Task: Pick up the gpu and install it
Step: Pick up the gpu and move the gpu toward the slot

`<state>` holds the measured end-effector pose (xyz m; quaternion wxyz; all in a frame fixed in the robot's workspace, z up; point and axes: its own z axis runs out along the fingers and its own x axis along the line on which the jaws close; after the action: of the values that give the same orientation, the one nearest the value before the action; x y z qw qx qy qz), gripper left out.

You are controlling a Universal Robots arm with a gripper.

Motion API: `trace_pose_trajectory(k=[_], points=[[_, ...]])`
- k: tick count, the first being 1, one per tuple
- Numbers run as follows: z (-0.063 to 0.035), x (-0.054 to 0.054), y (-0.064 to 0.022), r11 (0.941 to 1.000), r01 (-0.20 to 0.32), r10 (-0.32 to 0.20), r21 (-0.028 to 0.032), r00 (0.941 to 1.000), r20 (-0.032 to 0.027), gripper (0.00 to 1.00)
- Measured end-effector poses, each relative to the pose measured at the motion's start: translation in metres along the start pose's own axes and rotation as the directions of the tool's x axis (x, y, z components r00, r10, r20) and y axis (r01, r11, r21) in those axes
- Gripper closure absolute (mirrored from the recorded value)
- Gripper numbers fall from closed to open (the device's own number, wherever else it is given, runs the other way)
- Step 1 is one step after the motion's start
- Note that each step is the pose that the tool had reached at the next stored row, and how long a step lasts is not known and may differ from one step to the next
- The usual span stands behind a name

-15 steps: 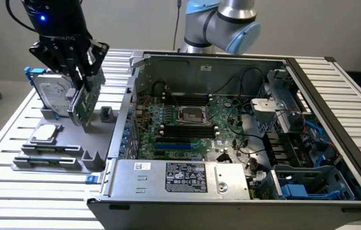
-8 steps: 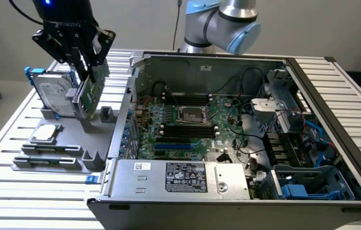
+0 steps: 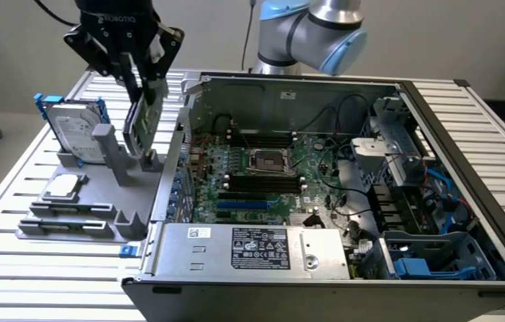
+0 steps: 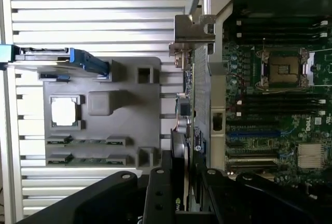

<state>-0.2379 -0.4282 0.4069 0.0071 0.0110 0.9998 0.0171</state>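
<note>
The gpu (image 3: 145,122) is a thin card standing on edge, held from above by my gripper (image 3: 145,88), which is shut on its top edge. It hangs at the grey holder's (image 3: 100,201) far corner, just outside the open computer case's side wall (image 3: 177,144); its lower edge is close to the holder's upright posts. In the wrist view the gpu (image 4: 190,105) is seen edge-on with its silver end bracket (image 4: 193,33) at the far end. The black fingers (image 4: 160,185) clamp both of its faces, so the gripper (image 4: 182,180) is shut on it.
On the holder stand a silver hard drive in a blue frame (image 3: 73,131), a square processor (image 3: 64,186) and narrow memory sticks (image 3: 64,209). The open case holds the motherboard (image 3: 261,168), cables and drive cages (image 3: 396,154), and a power supply (image 3: 252,248) at the front.
</note>
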Motion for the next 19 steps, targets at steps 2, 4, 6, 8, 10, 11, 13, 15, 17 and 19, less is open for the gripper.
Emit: trace_pose_trajectory(k=[2,4,6,8,10,11,13,15,17,19], points=[[-0.0046,-0.009,-0.0006,1.0000,0.000,0.000,-0.0062,1.0000,-0.0002,0.74],[-0.0094,-0.018,-0.0013,0.9999,0.001,-0.001,-0.0122,1.0000,-0.0003,0.74],[-0.0138,-0.027,-0.0021,0.9998,0.001,-0.001,-0.0183,1.0000,-0.0005,0.74],[-0.0173,-0.036,-0.0030,0.9997,0.001,-0.001,-0.0235,1.0000,-0.0006,0.74],[-0.0182,-0.045,-0.0042,0.9997,0.001,-0.001,-0.0262,1.0000,-0.0005,0.74],[-0.0183,-0.050,-0.0050,0.9996,0.001,-0.001,-0.0268,1.0000,-0.0007,0.74],[-0.0182,-0.059,-0.0064,0.9996,0.001,-0.001,-0.0271,1.0000,-0.0008,0.74],[-0.0181,-0.068,-0.0075,0.9996,0.001,-0.001,-0.0270,1.0000,-0.0013,0.74],[-0.0178,-0.077,-0.0084,0.9996,0.001,-0.001,-0.0271,1.0000,-0.0020,0.74],[-0.0167,-0.086,-0.0093,0.9996,0.001,-0.001,-0.0270,1.0000,-0.0030,0.74]])
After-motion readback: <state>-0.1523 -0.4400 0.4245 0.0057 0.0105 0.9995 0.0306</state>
